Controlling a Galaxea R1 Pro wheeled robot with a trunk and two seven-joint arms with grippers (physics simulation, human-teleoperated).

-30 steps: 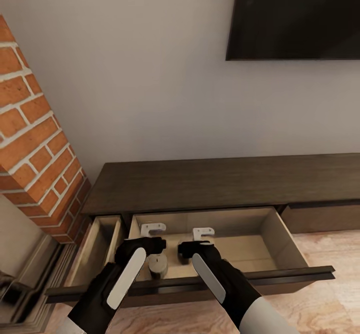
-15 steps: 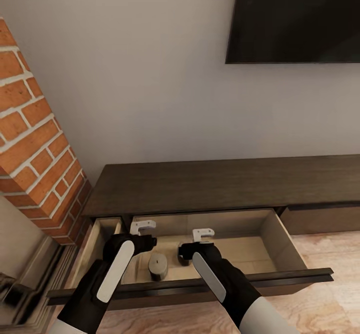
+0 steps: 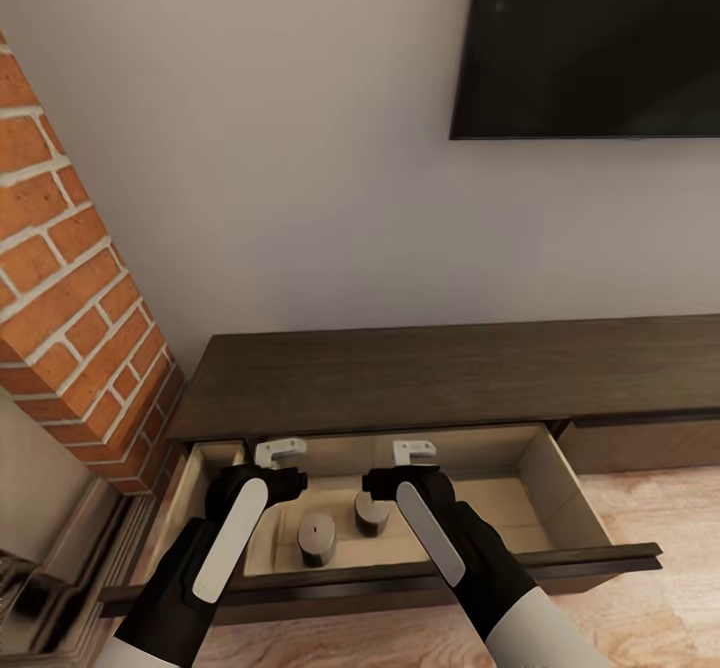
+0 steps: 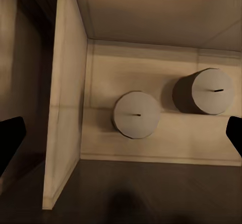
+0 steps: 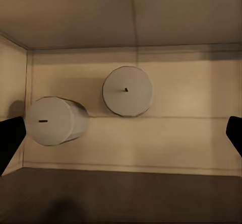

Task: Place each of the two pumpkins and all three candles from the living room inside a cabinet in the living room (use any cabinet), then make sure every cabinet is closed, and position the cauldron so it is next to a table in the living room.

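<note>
Jaws of the left gripper [image 3: 281, 452] and right gripper [image 3: 413, 453] stand wide, holding nothing. Two candles [image 3: 317, 537] [image 3: 372, 511] sit in the cabinet's [image 3: 450, 363] open drawer [image 3: 560, 493]; closing remains.

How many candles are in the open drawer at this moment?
2. One candle stands near the drawer's front, below the left gripper; the other candle stands just beside it, partly behind the right gripper. The right arm could hide a third.
</note>
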